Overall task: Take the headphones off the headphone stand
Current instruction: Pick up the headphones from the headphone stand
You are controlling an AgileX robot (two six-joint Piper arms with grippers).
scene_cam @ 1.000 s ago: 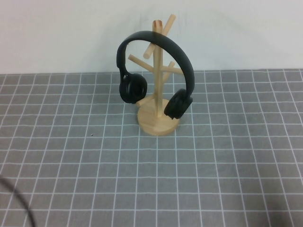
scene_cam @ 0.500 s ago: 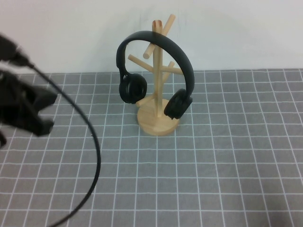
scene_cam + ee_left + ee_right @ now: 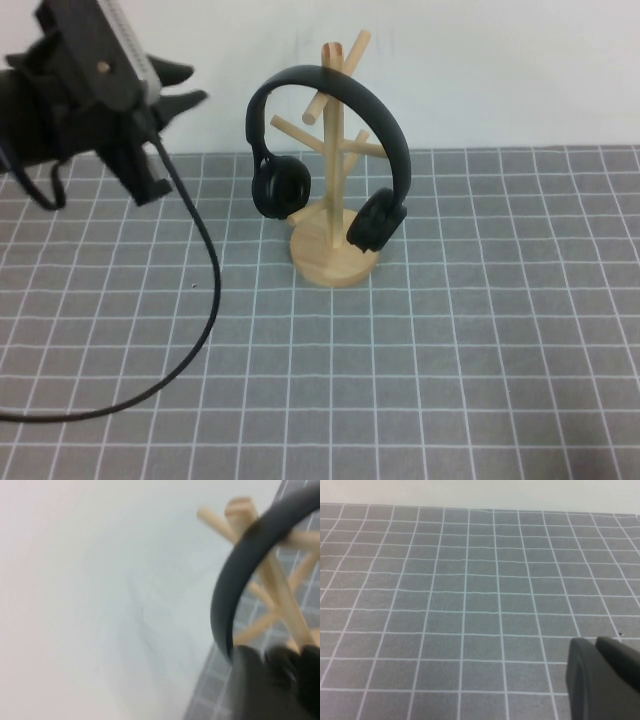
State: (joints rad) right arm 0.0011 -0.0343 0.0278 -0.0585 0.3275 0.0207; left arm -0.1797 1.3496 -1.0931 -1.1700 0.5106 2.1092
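Grey matting ruled with a grid of thin white lines (image 3: 450,340) is spread over the whole work surface, and a plain white wall (image 3: 500,70) is seen behind it. Toward the back of the mat, near the middle, the headphone stand (image 3: 335,262) is placed upright on its round flat disc base; it is made of light, smooth wood, with one straight pole and several thin pegs angled upward like branches. The headphones (image 3: 330,90) are hung over this stand: the smooth black arched headband is laid across the top of the pole, and the two round padded ear cups are hung down on either side, one to the left of the pole and one just above the front of the base. In the left wrist view the same black band (image 3: 240,565) is seen close by, crossed by the pale wooden pegs (image 3: 280,580). The left gripper (image 3: 178,85) is held in the air at the upper left, well apart from the headphones, and its two dark fingers are spread with a gap between them, nothing being held. A thin black cable (image 3: 200,300) is trailed from this arm in a long curve over the mat. The right gripper (image 3: 602,680) is seen only as a dark corner in its own wrist view above bare mat (image 3: 470,605), and whether its fingers are spread or pressed together cannot be told.
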